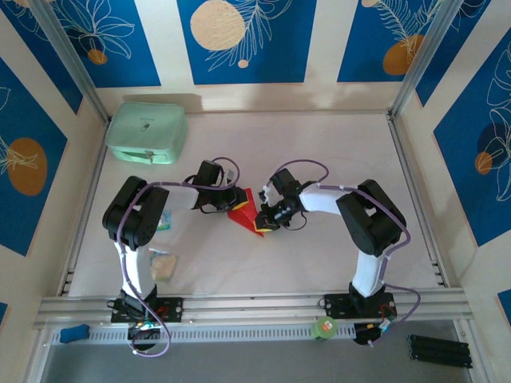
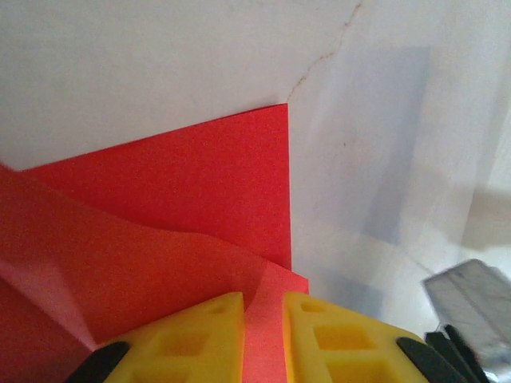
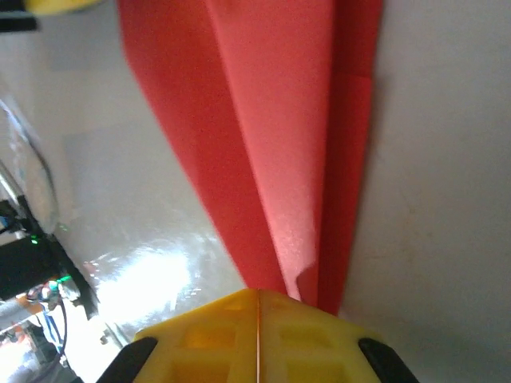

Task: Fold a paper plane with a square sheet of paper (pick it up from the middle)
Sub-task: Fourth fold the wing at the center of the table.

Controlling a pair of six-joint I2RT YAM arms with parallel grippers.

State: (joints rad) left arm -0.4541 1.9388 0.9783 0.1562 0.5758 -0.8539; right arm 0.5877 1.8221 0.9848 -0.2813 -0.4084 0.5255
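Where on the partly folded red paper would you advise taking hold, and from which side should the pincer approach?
Probably the raised folded ridge of the red paper, pinched from its end, in line with the crease. Its layers appear to stand off the table, whereas flat parts offer no edge.

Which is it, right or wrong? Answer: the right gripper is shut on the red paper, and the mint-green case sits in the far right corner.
Wrong: the top external view shows the mint-green case in the far left corner. The right gripper is shut on the red paper.
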